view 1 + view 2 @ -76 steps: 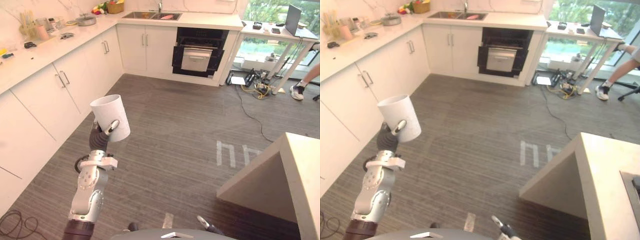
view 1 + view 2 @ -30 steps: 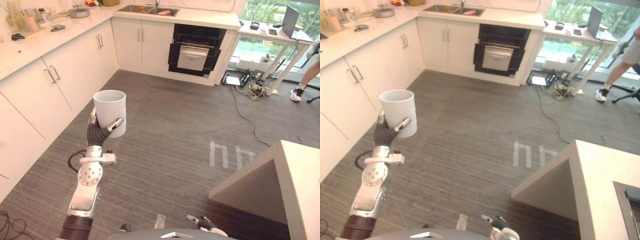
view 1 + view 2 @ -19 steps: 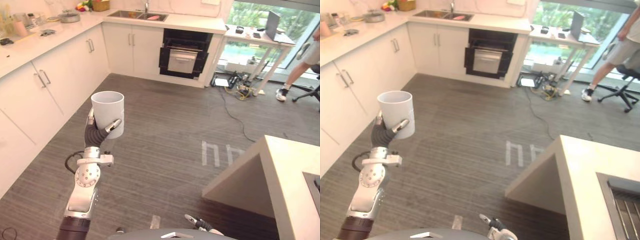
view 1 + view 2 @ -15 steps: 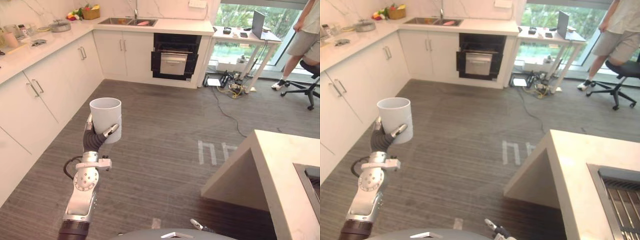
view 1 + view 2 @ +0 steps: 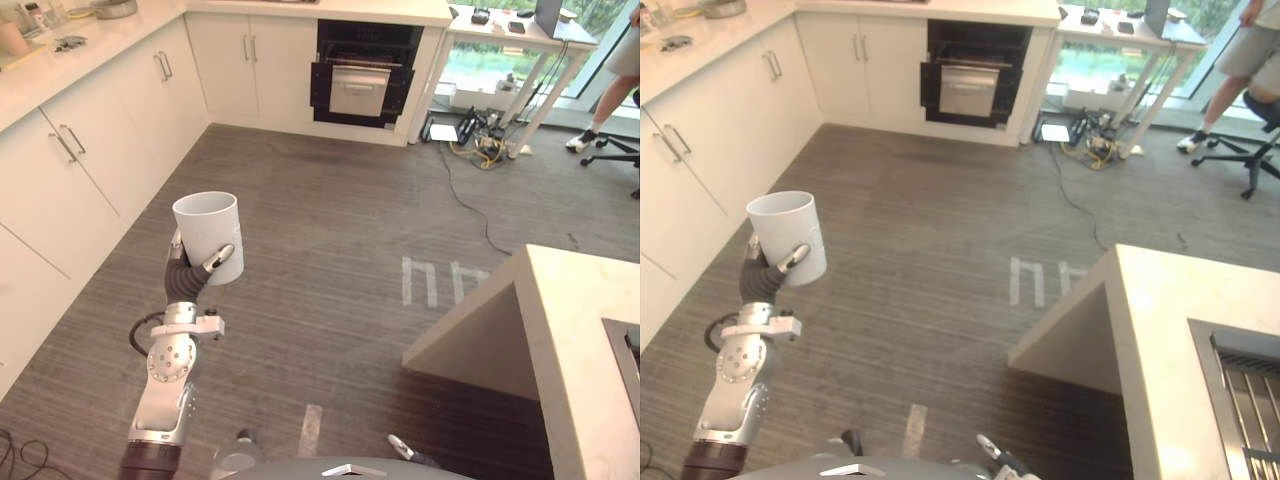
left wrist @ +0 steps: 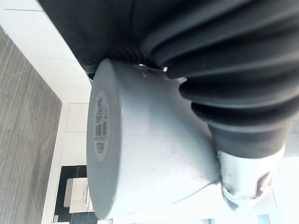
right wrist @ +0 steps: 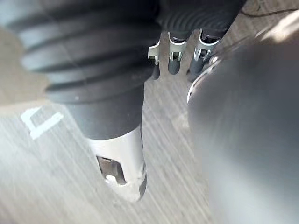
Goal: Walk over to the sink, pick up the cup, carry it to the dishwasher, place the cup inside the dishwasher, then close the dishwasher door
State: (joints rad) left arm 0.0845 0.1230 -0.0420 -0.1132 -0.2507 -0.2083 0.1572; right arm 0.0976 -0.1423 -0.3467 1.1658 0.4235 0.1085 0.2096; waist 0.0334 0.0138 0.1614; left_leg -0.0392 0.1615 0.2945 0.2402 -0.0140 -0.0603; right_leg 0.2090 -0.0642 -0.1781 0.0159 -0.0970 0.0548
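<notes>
As the left hand [image 5: 190, 278] is clamped round the white cup [image 5: 210, 232], upright above the grey floor [image 5: 330, 250], the right hand [image 7: 174, 63] hangs with loose fingers. White cabinets [image 5: 90, 170] run close on the left and a pale surface's [image 5: 575, 330] corner juts in on the right. Between them open floor reaches the black dishwasher [image 5: 362, 75], with cables [image 5: 490, 160] lying to its right.

Camera shifts with the walk: dishwasher [image 5: 360, 75] now sits higher in the eye views and more of the island table [image 5: 590, 330] shows. Cup [image 5: 208, 235] in left robot hand [image 5: 188, 278] goes from tilted to near upright. Person [image 5: 1240, 60] now by chair [image 5: 1255, 140].
</notes>
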